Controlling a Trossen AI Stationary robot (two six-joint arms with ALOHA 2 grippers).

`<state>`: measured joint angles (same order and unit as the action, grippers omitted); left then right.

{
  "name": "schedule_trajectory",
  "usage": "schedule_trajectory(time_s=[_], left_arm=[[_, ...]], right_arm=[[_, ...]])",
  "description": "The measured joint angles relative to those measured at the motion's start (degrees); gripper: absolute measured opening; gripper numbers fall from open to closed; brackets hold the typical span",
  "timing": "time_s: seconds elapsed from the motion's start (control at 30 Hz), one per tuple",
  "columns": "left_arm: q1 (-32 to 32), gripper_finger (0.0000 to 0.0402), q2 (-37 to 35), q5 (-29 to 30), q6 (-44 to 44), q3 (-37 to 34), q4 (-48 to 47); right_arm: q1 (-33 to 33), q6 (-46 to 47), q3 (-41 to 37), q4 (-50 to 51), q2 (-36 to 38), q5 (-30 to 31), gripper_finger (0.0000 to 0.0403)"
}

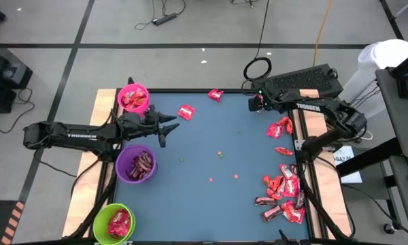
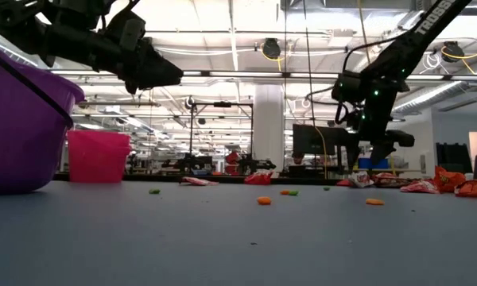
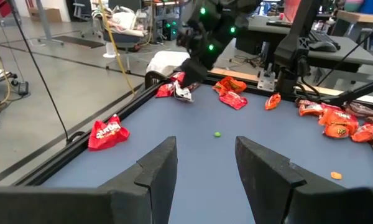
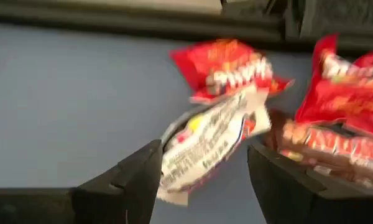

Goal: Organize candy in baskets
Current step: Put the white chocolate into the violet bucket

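Workshop hall behind the rig: white ceiling with ducts, benches and monitors far off, cables on the grey floor. Blue-grey tabletop (image 1: 204, 204) with a black frame, dotted with a few orange and green specks (image 1: 221, 154).

Right claw (image 4: 202, 171): jaws stand wide apart, straddling one pale-wrapped candy piece (image 4: 208, 146) that lies between the fingers but is not pinched. Just beyond it sits a red piece (image 4: 227, 68); to one side, almost touching one finger, a cluster of red and brown pieces (image 4: 336, 118).

Left claw (image 3: 205, 168): partly open, holding nothing, hovering near the pink basket (image 1: 133, 97) and purple basket (image 1: 137, 164); the green basket (image 1: 114, 223) is well to the near side of it. All three already contain candy.

Risks, judged from here:
- Closing may catch the neighbouring cluster with the pale piece, so two kinds travel together.
- The flat, slick wrapper may slip out or be pinched by an edge only, then drop on the way.
- The main candy heap (image 1: 283, 194) is still unsorted; a sweeping finger could push pieces off the tabletop edge nearby.
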<state>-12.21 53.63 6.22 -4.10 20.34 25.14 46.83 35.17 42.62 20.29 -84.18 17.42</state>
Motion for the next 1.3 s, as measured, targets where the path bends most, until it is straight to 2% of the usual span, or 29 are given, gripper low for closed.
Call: schedule_trajectory(time_s=[0.27,0.53,0.63,0.73,0.87,1.0,1.3], left_arm=[[1.08,0.0168,0.00,-0.22,0.00,0.00,-0.10],[1.11,0.0168,0.00,-0.18,0.00,0.00,0.05],[1.11,0.0168,0.00,-0.17,0.02,0.00,0.08],[1.09,0.0168,0.00,-0.16,0.02,0.00,-0.04],[1.09,0.0168,0.00,-0.11,0.02,0.00,0.10],[1.09,0.0168,0.00,0.03,0.02,0.00,0.05],[1.09,0.0168,0.00,0.04,0.02,0.02,0.49]], right_arm=[[0.09,-1.77,0.08,-1.68,-6.29,-2.90,0.0189],[-1.48,-6.25,0.01,-0.73,-5.56,-4.30,0.0054],[-2.99,-8.33,0.01,-0.79,-3.91,-4.38,0.0024],[-5.60,-10.12,0.01,-0.95,-1.92,-5.01,0.0024],[-10.24,-12.18,0.01,-3.17,0.88,-9.00,0.0048],[-16.22,-14.78,0.01,-7.74,2.66,-11.96,0.0053],[-29.12,-25.73,0.01,-29.40,1.88,-11.89,0.0046]])
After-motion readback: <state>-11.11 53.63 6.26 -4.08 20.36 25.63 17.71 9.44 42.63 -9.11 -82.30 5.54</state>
